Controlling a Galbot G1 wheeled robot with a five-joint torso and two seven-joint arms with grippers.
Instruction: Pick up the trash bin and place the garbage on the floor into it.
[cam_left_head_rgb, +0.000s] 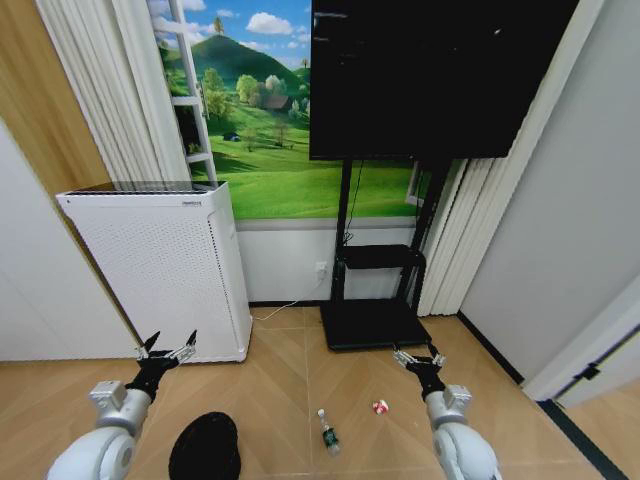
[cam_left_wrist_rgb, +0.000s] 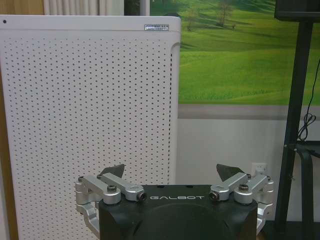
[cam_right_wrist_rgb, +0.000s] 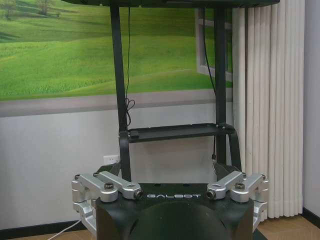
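— Hovering over the wood floor (cam_left_head_rgb: 290, 370), both arms are hanging low and forward. How are the grippers standing?

— The left gripper (cam_left_head_rgb: 167, 348) is holding its jaws spread wide, gripping nothing, and it is pointing at the white perforated appliance (cam_left_head_rgb: 160, 265). The right gripper (cam_left_head_rgb: 419, 357) is doing the same, jaws parted and empty, facing the black TV stand (cam_left_head_rgb: 372, 285).

— And where is the trash bin sitting against those jaws?

— The trash bin (cam_left_head_rgb: 206, 448) is standing on the floor at the lower edge of the head view, just inside the left arm, nearer the robot than the left gripper and apart from it.

— The garbage?

— The clear bottle (cam_left_head_rgb: 328, 431) with its green label is lying on the floor between the two arms, right of the bin. A red-and-white wrapper (cam_left_head_rgb: 380, 406) is lying just beyond it, near the right gripper but below its open jaws and not touching them.

— What are the wrist views showing?

— The left wrist view is showing the left gripper (cam_left_wrist_rgb: 173, 173) open before the appliance (cam_left_wrist_rgb: 90, 120); the right wrist view is showing the right gripper (cam_right_wrist_rgb: 167, 172) open before the stand (cam_right_wrist_rgb: 175, 132).
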